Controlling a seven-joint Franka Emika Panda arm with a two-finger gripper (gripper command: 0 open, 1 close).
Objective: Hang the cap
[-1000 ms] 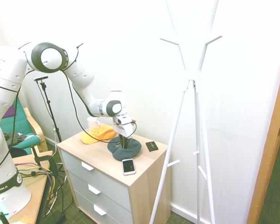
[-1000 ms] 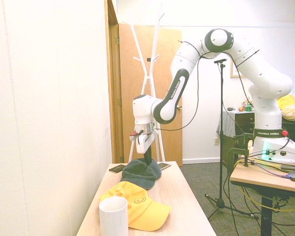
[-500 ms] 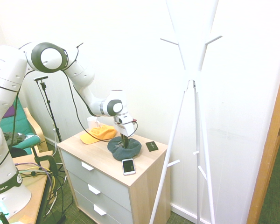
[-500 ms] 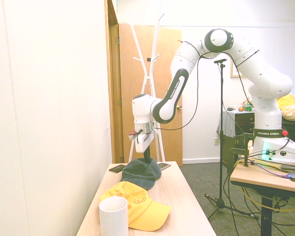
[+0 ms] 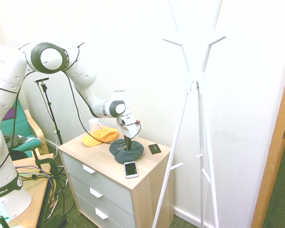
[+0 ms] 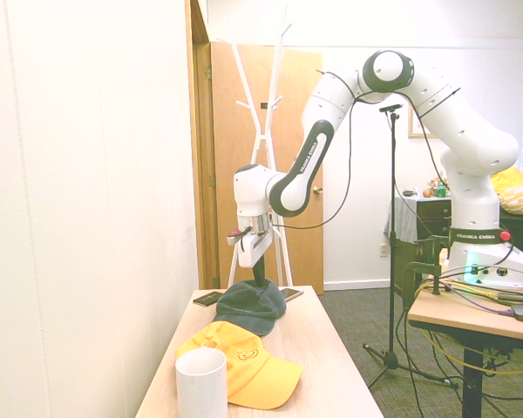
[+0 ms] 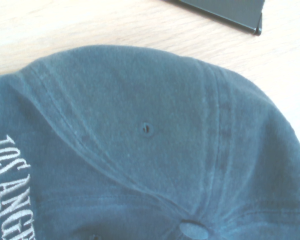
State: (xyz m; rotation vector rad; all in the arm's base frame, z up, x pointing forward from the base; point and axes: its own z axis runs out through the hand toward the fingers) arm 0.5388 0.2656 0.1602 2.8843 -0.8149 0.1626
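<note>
Since a second ago your tool (image 5: 127,141) has pinched shut on the crown of the cap (image 5: 127,151); the arm itself has barely shifted. You have the fingers fully closed on the fabric at the top, pointing straight down, while the cap rests on the surface (image 5: 109,164) of the drawer chest. In the wrist view you see the cap's top button (image 7: 194,230) and pale stitched lettering (image 7: 12,190).

Around the cap in the first exterior view: the orange-yellow cap (image 5: 99,136) lies at ten o'clock, close beside it, with a white mug (image 5: 93,125) just beyond. A white phone (image 5: 130,168) lies at six o'clock, near the surface's front edge. A small dark card (image 5: 154,148) sits at three o'clock. The white coat stand (image 5: 198,95) rises at three o'clock, off the surface's end, its pegs well above the cap; the wall stands close behind.
</note>
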